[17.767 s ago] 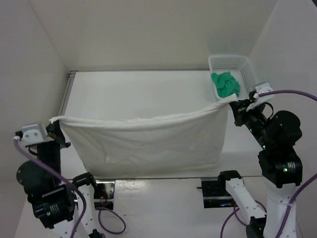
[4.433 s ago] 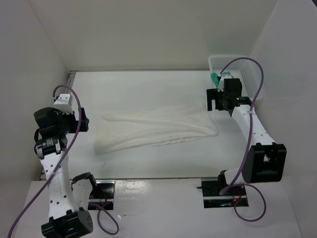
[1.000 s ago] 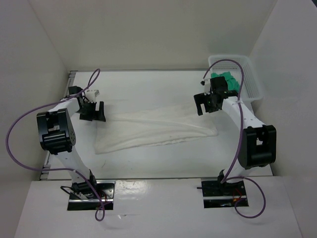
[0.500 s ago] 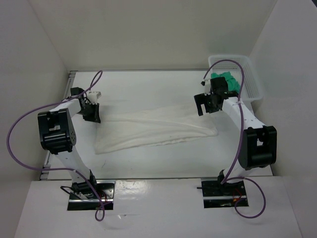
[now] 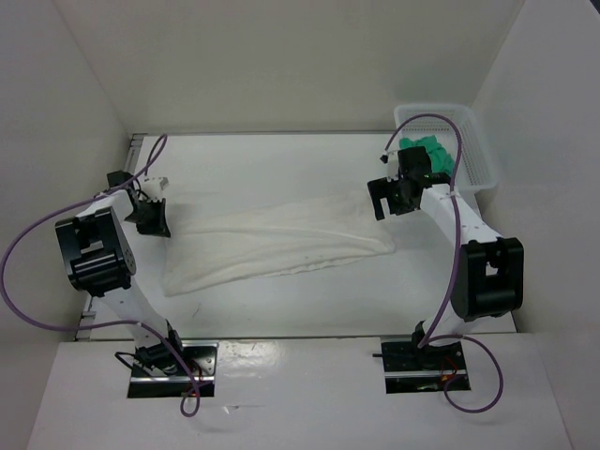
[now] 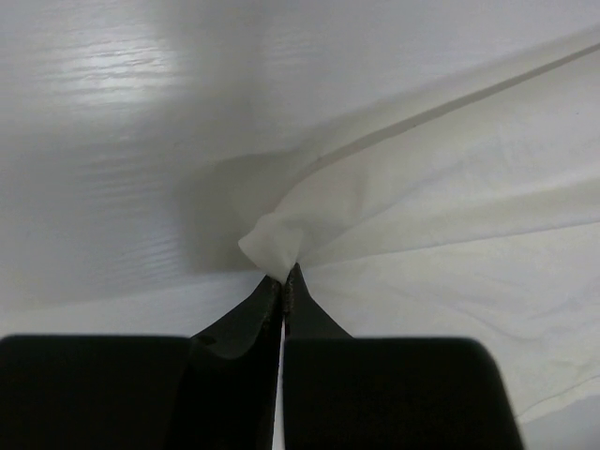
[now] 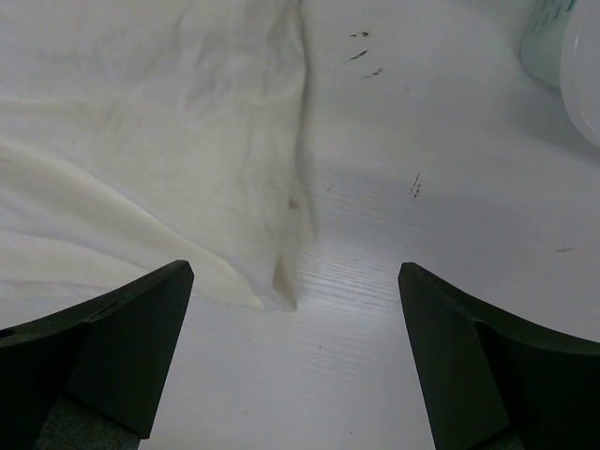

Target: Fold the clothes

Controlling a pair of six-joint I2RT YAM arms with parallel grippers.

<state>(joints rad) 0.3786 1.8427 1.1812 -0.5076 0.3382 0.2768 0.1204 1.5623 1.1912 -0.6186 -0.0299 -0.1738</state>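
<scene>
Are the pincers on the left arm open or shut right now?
Shut. The left fingers meet with no gap, pinching a bunched corner of the white garment.

Soft, even light is falling from above, making the white table [image 5: 281,159] look bright, with only faint shadows. In the left wrist view a grey shadow is lying beside the white garment [image 6: 450,206], and the left gripper's fingers [image 6: 234,333] are looking blurred
</scene>
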